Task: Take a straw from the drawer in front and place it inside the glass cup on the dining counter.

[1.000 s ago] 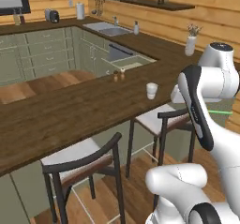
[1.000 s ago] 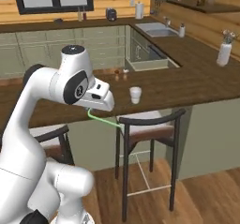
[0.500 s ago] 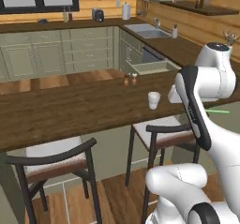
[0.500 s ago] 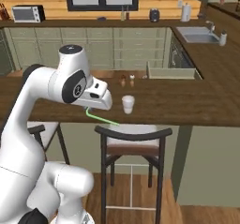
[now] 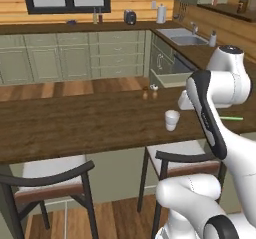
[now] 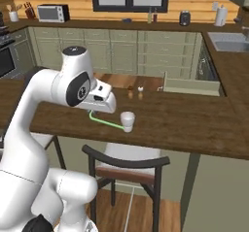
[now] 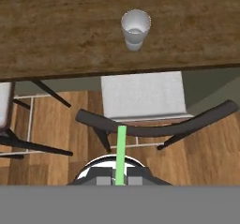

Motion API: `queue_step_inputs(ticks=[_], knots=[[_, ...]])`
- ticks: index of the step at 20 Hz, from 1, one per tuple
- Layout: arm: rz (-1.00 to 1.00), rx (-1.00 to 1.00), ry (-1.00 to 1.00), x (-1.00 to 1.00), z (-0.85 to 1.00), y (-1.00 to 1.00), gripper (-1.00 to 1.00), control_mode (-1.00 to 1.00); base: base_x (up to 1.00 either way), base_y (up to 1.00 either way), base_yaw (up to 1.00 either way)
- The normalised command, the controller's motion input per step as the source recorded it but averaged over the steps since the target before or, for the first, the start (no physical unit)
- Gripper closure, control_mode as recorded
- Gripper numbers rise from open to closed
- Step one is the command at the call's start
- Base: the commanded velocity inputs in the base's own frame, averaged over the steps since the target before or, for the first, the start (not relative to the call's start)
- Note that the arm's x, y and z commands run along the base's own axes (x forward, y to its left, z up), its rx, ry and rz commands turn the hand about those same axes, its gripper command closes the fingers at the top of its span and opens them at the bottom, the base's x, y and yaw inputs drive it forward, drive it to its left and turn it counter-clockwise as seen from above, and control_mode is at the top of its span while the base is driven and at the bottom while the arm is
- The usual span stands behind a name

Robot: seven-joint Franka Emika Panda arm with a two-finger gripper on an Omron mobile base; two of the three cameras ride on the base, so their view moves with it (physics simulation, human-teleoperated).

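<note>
One step done, by the look of it: gripper closed on the straw, held over a chair on the near side of the dining counter; glass cup upright near its edge, straw not yet in.

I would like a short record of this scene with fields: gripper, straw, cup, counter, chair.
gripper: shut on the straw
straw: light green, held, sticks out from the hand toward the cup, not in it yet
cup: whitish, upright on the counter, near its front edge
counter: dark wood planks
chair: dark frame, pale seat, below the counter's edge, in front of the cup
</note>
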Motion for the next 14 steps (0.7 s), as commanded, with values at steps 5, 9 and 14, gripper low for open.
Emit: queue_step_inputs(ticks=[5, 9, 14], knots=[[0.00, 0.00, 0.00, 0.00, 0.00, 0.00, 1.00, 1.00, 0.93, -0.20, 0.21], [0.00, 0.00, 0.00, 0.00, 0.00, 0.00, 1.00, 1.00, 0.90, -0.22, 0.19], [0.17, 0.23, -0.03, 0.19, 0.64, -0.11, 1.00, -1.00, 0.00, 0.00, 0.00]])
